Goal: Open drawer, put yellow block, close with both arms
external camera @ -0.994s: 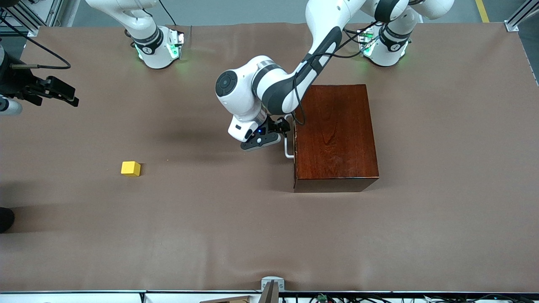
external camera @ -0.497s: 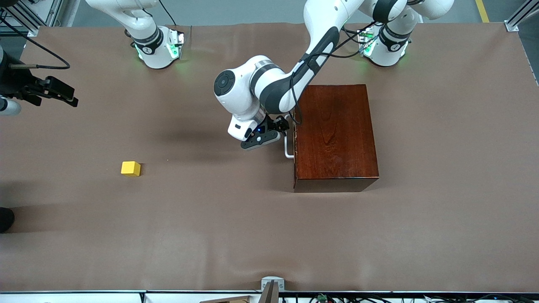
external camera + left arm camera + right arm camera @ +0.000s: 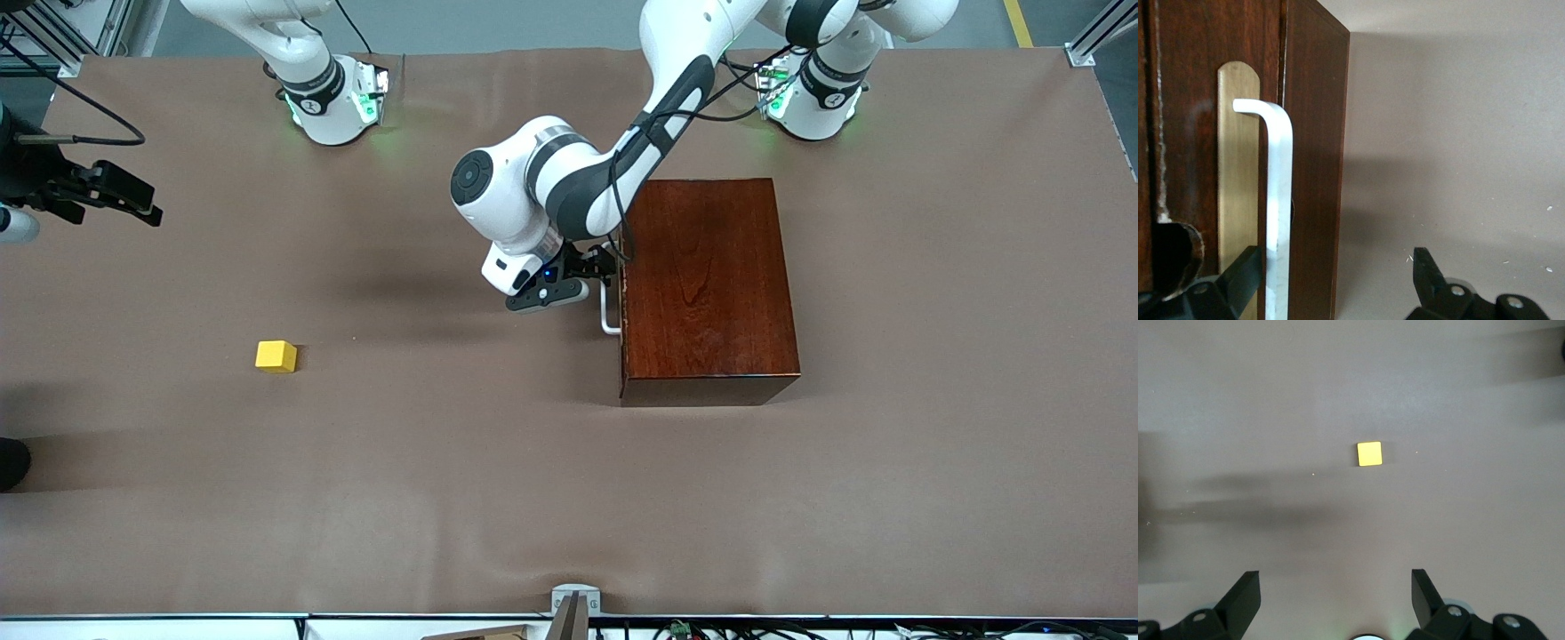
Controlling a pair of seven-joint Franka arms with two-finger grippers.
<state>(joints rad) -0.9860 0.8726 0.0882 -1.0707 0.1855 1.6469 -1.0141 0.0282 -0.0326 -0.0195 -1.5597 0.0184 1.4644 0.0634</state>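
Yellow block (image 3: 276, 356), small plain cube, lying on brown table (image 3: 444, 462)

Brown matte table covering (image 3: 498, 498), slightly wrinkled, soft shadows across it. Grey floor (image 3: 498, 27) along the top edge with a yellow line (image 3: 1018, 22). Aluminium frame posts (image 3: 1098, 36) at the corners. Cables and a metal bracket (image 3: 575, 603) along the bottom edge.

A brown table (image 3: 889, 498) cover with a small metal bracket (image 3: 575, 597) at its near edge.
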